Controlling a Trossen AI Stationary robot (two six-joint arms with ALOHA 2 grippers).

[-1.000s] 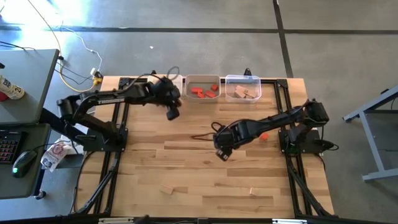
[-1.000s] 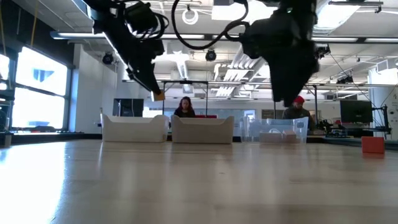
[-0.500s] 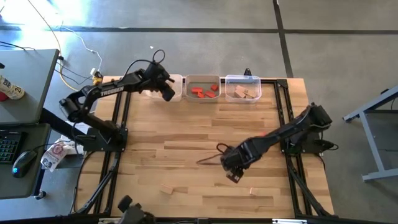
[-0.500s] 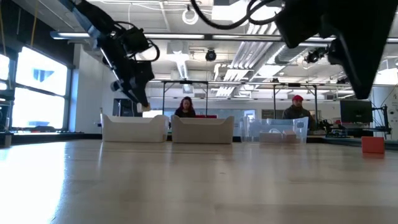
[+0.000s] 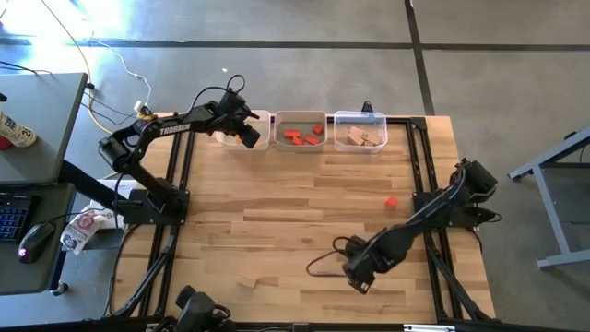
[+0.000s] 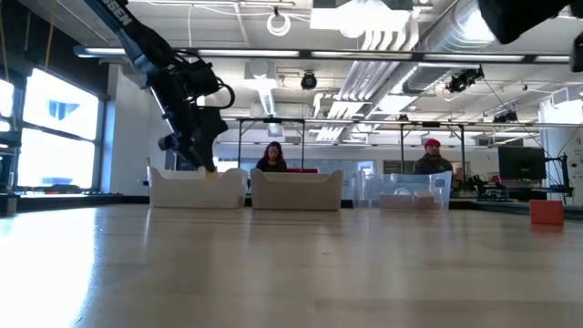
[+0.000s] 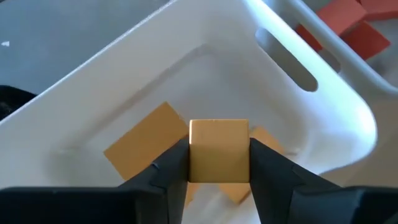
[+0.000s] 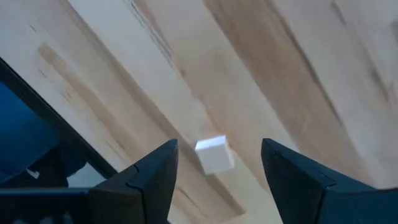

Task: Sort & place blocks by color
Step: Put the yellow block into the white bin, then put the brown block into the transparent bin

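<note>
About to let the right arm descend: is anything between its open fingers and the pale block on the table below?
Nothing visible. The right gripper hangs open over the pale block, which lies alone on bare table.

Left gripper (image 7: 219, 163): moved from mid-table to over the white bin (image 5: 259, 131), orange cube (image 7: 219, 151) between its fingers
Right gripper (image 8: 217, 171): swung toward the table's near edge, above a pale block (image 8: 214, 154)

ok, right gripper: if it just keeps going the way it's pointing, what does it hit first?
Probably the pale block: it sits ahead of the right gripper, in line with the gap between the open fingers. How far above the table they are is unclear.
</note>
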